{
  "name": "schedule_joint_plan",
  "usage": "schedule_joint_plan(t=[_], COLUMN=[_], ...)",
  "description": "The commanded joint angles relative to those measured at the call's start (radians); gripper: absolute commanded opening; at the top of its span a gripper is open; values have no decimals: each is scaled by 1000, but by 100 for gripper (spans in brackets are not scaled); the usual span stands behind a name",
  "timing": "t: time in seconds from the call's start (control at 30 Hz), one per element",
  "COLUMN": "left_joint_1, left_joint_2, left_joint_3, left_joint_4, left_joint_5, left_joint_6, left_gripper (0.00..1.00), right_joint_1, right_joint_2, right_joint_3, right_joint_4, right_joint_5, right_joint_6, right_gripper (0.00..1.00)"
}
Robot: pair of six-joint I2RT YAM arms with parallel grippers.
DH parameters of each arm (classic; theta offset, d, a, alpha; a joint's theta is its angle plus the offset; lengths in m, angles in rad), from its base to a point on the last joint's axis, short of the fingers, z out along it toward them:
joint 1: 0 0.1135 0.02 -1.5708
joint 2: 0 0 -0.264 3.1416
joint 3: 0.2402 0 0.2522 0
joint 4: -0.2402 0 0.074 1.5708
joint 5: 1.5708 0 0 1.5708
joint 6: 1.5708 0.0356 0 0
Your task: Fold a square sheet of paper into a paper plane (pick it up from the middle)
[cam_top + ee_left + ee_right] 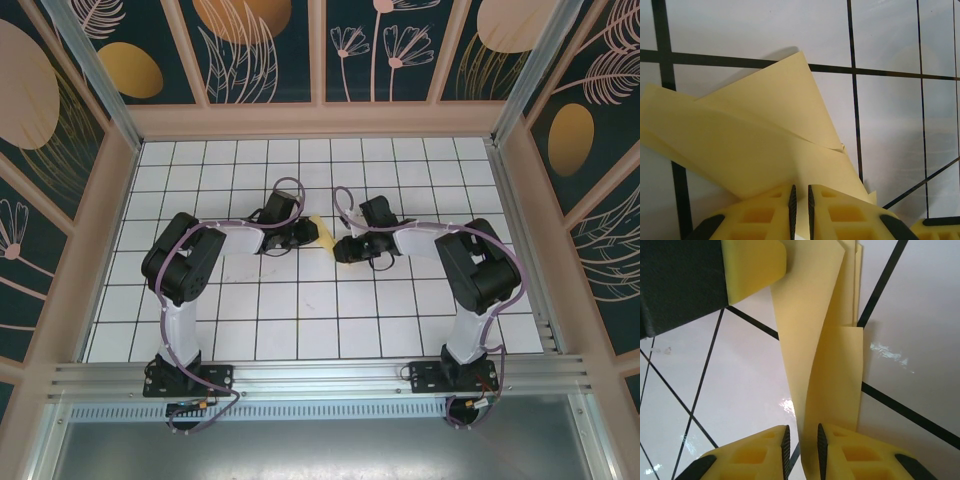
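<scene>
The sheet of paper is pale yellow and folded into overlapping layers with a pointed flap. It hangs just above the table's middle, between the two grippers. My left gripper comes in from the left, and its jaws stand slightly apart at the paper's upper-left part. My right gripper comes in from the right. Its jaws stand slightly apart around a narrow folded strip of the paper, which lies against the right pad. A gap shows beside the left pad.
The white tiled table with black grid lines lies under both arms. Wooden side walls and an aluminium rail at the near edge border it. The left gripper's yellow finger shows at the top of the right wrist view.
</scene>
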Motion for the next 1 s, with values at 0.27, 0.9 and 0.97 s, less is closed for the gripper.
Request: schedule_joint_plan(t=[0.27,0.9,0.97], left_joint_1=[-1,-1,-2], left_joint_2=[100,-3,-36], left_joint_3=[-1,32,30], left_joint_4=[-55,-32,-1], left_joint_5=[-62,-33,-17], left_joint_6=[37,50,46], left_gripper=[19,27,30], right_joint_1=[54,-29,-36], right_joint_2=[-74,-64,-50], right_joint_3=[-30,-97,-100], right_joint_4=[33,210,232], right_joint_5=[129,-191,-225], right_joint_6=[-144,64,104], right_gripper=[19,0,0])
